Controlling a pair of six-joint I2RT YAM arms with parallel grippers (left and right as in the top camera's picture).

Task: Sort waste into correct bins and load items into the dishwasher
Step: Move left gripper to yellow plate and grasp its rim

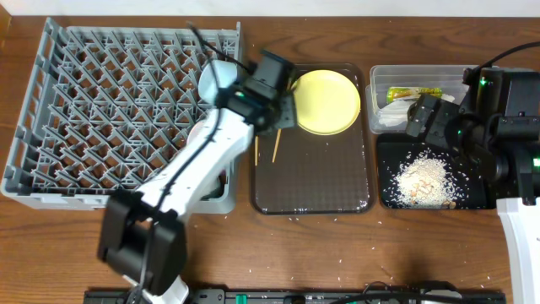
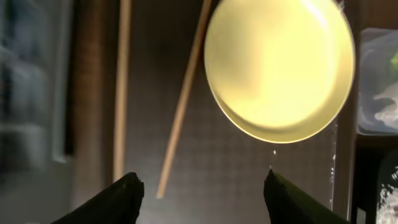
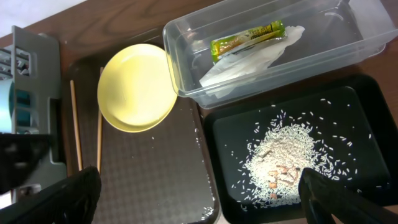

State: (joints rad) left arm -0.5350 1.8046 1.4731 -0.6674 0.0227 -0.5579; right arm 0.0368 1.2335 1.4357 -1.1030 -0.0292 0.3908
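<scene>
Left pincer (image 2: 202,182) is spread, nothing between the fingers. It hangs over the left side of the brown serving tray (image 1: 312,190).

Yellow plate (image 2: 280,62) lies ahead-right of it, flat in the tray's far right corner, rim just beside the clear tub (image 3: 273,78).

The two chopsticks (image 2: 183,99) lie almost straight below the left pincer, along the tray's left edge, long axes near-to-far. The outer one runs parallel to the edge; the inner one slants toward the plate at its far end. My fingers close across those axes, so I judge a straight drop pinches a stick across its width.

Left arm is nearer to both. Right pincer (image 3: 199,177) is spread wide and empty above the black tray (image 3: 367,124) of rice scraps (image 3: 283,162), well apart from the sticks. Dish rack (image 1: 84,110) sits left of the serving tray.

Writing: the snack wrapper (image 3: 249,37) in the tub carries print, too small to read. No other labels seen.
</scene>
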